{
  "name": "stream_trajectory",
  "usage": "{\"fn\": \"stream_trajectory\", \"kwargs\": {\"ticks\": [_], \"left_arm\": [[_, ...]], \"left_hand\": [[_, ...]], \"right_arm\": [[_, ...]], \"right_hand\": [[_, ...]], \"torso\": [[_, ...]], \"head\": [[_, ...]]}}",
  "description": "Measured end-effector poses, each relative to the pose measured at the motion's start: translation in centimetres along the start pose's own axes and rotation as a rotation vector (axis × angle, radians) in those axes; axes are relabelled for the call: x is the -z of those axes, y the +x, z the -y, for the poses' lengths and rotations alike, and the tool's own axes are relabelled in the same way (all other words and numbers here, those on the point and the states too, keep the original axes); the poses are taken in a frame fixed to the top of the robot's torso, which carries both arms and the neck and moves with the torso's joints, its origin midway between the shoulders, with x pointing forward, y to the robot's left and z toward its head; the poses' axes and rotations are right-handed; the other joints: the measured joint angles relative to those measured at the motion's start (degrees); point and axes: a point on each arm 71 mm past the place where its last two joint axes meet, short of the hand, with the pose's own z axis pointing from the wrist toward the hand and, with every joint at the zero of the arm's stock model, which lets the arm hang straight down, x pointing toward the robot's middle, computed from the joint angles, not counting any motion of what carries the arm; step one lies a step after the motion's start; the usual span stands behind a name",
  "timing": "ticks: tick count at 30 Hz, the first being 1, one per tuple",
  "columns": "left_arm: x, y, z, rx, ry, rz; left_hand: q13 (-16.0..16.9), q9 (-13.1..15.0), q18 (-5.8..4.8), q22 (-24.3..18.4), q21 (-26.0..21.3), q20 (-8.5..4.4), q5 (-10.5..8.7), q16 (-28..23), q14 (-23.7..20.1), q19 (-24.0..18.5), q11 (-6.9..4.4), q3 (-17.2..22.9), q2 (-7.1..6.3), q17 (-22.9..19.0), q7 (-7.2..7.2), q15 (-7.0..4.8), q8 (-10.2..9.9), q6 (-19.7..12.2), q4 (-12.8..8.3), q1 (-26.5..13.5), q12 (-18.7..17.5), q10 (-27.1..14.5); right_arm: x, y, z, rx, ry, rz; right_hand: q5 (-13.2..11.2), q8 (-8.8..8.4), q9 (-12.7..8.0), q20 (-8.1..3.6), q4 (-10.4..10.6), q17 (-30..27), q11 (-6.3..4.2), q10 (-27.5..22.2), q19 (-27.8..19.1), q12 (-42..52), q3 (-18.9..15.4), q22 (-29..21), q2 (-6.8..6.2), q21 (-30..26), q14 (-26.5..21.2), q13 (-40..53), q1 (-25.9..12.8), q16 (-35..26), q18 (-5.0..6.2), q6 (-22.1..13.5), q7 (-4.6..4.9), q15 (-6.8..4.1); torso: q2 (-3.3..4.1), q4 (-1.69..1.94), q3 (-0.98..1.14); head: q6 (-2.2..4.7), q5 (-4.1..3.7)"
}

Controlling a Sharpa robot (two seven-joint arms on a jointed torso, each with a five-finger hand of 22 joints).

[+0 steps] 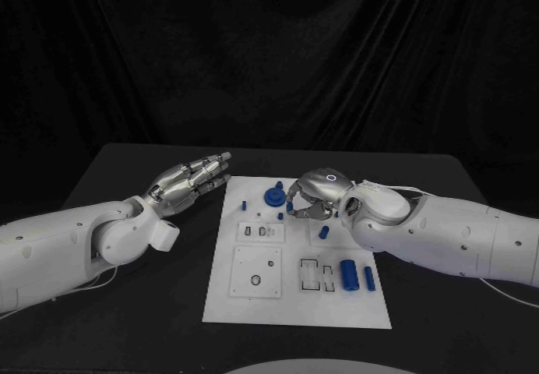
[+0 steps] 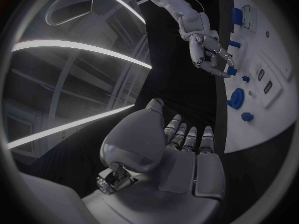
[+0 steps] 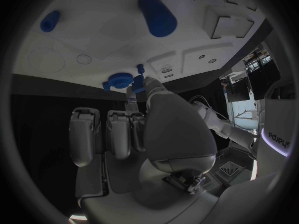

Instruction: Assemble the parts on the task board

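R hand (image 1: 311, 196) fingers pinching small blue part (image 3: 139, 82), axis unclear; L hand (image 1: 188, 182) fingers straight, empty, beside task board (image 1: 294, 305).

One black table (image 1: 135, 167) and one white task board (image 1: 294, 308) on it. Two white arms, each with one silver hand: the left hand (image 1: 191, 181) and the right hand (image 1: 312, 199). Blue parts on the board: two long cylinders, one (image 1: 350, 273) beside the other (image 1: 370, 278); one round disc-shaped piece (image 1: 275, 195); and several small pegs (image 1: 244, 206) (image 1: 280, 216) (image 1: 323, 231). Any more under the right hand cannot be told.
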Motion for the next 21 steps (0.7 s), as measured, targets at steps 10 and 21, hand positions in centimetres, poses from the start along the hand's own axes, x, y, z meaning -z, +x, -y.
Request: {"fn": "stream_trajectory", "kwargs": {"ticks": [10, 21], "left_arm": [[0.1, 0.0, 0.0, 0.001, -0.004, 0.000], [0.1, 0.0, -0.1, 0.002, -0.014, -0.001]], "left_hand": [[0.0, 0.0, 0.00, 0.0, 0.0, 0.00, 0.00, 0.0, 0.0, 0.0, 0.21, 0.0, 0.00, 0.0, 0.00, 0.00, 0.0, 0.0, 0.0, 0.0, 0.0, 0.2], [0.1, 0.0, 0.00, 0.0, 0.0, 0.00, 0.00, 0.0, 0.0, 0.0, 0.21, 0.0, 0.23, 0.0, 0.20, 0.00, 0.2, 0.2, 0.0, 0.2, 0.2, 0.2]], "right_arm": [[-0.4, 0.9, -1.7, -0.004, -0.016, -0.032], [-0.7, 1.3, -2.8, -0.007, -0.032, -0.061]], "right_hand": [[0.4, 0.00, 0.0, 0.21, -0.2, 0.0, 0.06, 0.1, -0.2, 0.0, 0.2, 0.0, 0.00, 0.0, -0.2, 0.0, 0.0, 0.0, 0.00, -0.2, 0.20, 0.21], [0.5, -0.01, 0.1, 0.42, -0.2, 0.0, 0.18, -0.1, 0.0, 0.0, 0.2, 0.0, -0.01, -0.2, 0.0, 0.0, 0.0, 0.0, 0.00, -0.2, 0.20, 0.37]], "torso": [[0.00, 0.00, 0.00], [-0.01, -0.04, 0.00]], "head": [[-0.18, 0.35], [-0.60, 0.66]]}}
